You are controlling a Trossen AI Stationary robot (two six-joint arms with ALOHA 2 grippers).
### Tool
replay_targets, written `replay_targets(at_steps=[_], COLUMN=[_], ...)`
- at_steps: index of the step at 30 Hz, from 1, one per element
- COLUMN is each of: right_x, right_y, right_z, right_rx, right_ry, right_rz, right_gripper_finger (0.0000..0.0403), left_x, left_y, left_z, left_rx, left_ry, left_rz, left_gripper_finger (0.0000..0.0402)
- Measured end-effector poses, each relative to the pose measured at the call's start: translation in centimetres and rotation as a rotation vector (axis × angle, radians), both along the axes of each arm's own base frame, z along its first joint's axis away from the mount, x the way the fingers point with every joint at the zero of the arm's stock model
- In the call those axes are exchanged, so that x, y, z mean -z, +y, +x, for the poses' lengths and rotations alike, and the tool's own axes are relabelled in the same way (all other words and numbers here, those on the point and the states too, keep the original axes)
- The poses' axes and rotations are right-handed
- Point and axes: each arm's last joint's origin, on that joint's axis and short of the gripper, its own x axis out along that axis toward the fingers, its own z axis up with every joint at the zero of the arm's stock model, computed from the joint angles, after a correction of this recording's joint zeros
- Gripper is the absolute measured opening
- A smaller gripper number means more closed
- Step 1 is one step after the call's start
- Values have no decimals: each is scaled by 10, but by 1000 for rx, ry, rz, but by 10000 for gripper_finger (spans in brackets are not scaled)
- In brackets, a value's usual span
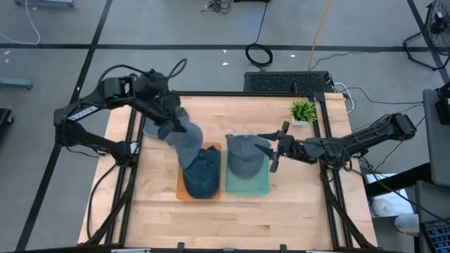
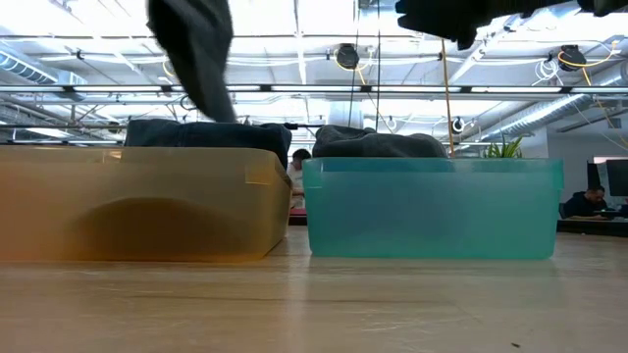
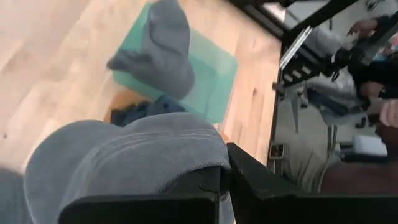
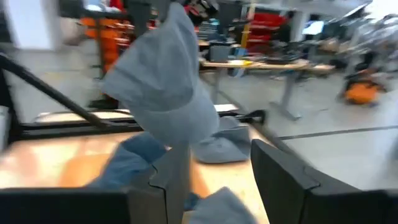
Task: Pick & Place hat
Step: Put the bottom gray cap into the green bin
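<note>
A grey hat (image 1: 185, 139) hangs from my left gripper (image 1: 169, 121) above the orange bin (image 1: 181, 191), which holds a dark blue hat (image 1: 202, 176). In the low view the hanging grey hat (image 2: 196, 54) ends just over the blue hat (image 2: 206, 132). A second grey hat (image 1: 246, 156) lies in the teal bin (image 1: 261, 188). My right gripper (image 1: 278, 147) is open, level beside the teal bin's right side, and touches nothing; its wrist view shows its spread fingers (image 4: 292, 180) and the hanging hat (image 4: 168, 81). My left gripper (image 3: 224, 180) pinches the grey hat by an edge of its cloth (image 3: 208, 163) between its two fingers. It comes in from the table's far left, slanting down. The hat is lifted and hangs below the fingers over the orange bin; whether its lower end touches the blue hat, I cannot tell.
A small green plant (image 1: 303, 111) stands near the table's far right corner. The two bins (image 2: 432, 206) sit side by side mid-table. Bare wood (image 1: 281, 221) lies along the near edge. People sit at desks in the room behind (image 2: 589, 201).
</note>
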Motion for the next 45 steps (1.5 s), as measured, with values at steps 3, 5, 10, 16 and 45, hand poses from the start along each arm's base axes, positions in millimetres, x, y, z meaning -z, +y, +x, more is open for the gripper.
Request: replay_targets(at_steps=[3, 5, 10, 16, 45], right_x=[0, 0, 2, 3, 3], right_y=[-4, -6, -12, -16, -20], right_z=[2, 4, 7, 13, 18], right_rx=[-101, -161, -219, -198, -341], right_ry=[-23, -34, -54, -112, -130], right_rz=[106, 195, 382, 551, 844], right_gripper_finger=[155, 155, 155, 155, 209], left_x=[4, 4, -1, -10, -48], left_y=[-4, -9, -23, -40, -81], left_z=[4, 6, 12, 21, 39], left_rx=[31, 72, 174, 309, 442], left_ry=[26, 18, -64, -214, -741], left_rz=[0, 14, 69, 159, 651], left_gripper_finger=[8, 8, 8, 8, 8])
